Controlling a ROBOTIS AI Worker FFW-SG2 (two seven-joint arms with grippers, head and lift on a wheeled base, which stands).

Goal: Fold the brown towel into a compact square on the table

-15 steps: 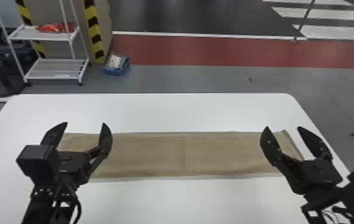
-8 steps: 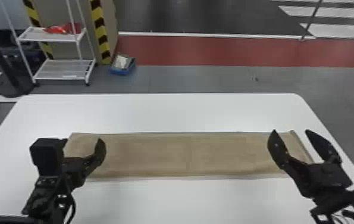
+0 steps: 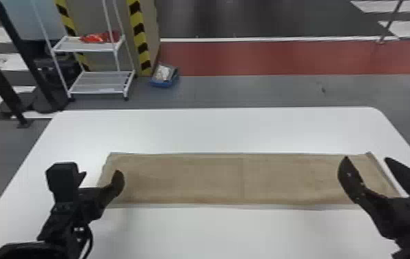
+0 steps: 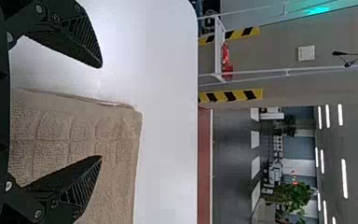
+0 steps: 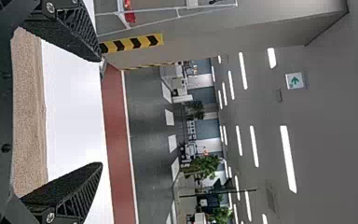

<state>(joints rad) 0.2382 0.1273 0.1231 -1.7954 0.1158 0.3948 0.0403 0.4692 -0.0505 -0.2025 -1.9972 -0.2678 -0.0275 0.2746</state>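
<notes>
Can make out a green arrow (image 5: 295, 80) on a white sign (image 5: 294, 81) in the right wrist view, high up ahead, at roughly twelve o'clock.

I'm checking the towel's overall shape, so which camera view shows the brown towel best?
The head view: it shows nearly the whole brown towel, a long strip across the table. The left wrist view shows one corner and raised squares; the right wrist view, a band along one edge.
</notes>
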